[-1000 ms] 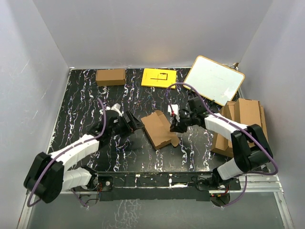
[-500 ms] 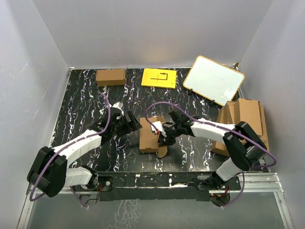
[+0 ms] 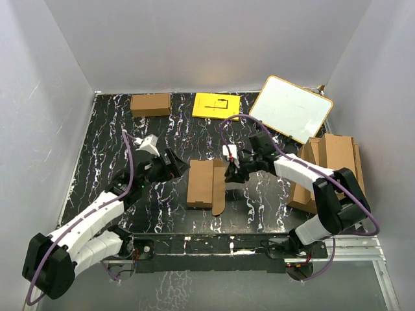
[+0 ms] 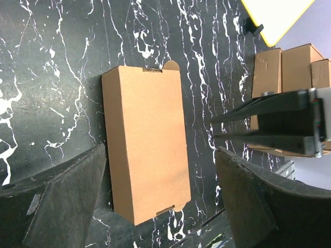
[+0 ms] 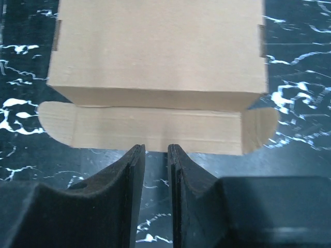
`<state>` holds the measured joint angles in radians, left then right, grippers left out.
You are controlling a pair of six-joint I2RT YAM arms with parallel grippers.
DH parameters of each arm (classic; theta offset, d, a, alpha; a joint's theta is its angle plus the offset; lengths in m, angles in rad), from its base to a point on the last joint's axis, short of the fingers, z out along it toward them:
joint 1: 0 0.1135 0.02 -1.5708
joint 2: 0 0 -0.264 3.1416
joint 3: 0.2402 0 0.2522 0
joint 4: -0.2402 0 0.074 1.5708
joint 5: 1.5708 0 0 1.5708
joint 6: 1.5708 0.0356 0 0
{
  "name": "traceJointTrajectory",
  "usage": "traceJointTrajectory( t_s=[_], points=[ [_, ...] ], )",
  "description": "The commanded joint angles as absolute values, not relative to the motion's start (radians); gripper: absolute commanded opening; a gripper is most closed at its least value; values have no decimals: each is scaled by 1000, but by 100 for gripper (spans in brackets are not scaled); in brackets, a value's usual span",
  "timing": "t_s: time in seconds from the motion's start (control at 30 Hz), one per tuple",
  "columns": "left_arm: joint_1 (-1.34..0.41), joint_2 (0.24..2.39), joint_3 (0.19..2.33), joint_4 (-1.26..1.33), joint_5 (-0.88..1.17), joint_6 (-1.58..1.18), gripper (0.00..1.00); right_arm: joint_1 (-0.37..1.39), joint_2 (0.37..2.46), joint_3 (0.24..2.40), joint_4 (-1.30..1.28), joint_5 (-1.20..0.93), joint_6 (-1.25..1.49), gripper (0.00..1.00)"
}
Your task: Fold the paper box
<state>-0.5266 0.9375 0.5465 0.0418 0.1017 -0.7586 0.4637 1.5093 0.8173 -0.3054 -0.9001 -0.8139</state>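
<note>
Brown paper box (image 3: pixel 201 183), long axis near-to-far — flap (image 3: pixel 218 191) facing right claw (image 3: pixel 228 173)

Top view: bright, even, diffuse light from overhead. The enclosure walls (image 3: pixel 194 45) read near-white, and the paper box (image 3: pixel 200 183) throws only a faint, soft-edged shadow on the black marbled table (image 3: pixel 104 129). Focus is sharp across the frame, and the walls splay outward towards the edges as under a wide lens. Left wrist view: the box is crisp and evenly lit, while the left fingers (image 4: pixel 67 201) in the foreground are dark and blurred. Right wrist view: the right fingers (image 5: pixel 119 206) are likewise dark and out of focus, and the box is in focus with its near face a shade darker than its top.
</note>
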Motion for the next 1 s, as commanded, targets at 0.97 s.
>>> traceJointTrajectory(
  t_s=[0.97],
  points=[
    [-540, 1434, 653, 40, 261, -705, 70, 569, 1761, 881, 11, -876, -263, 10]
  ],
)
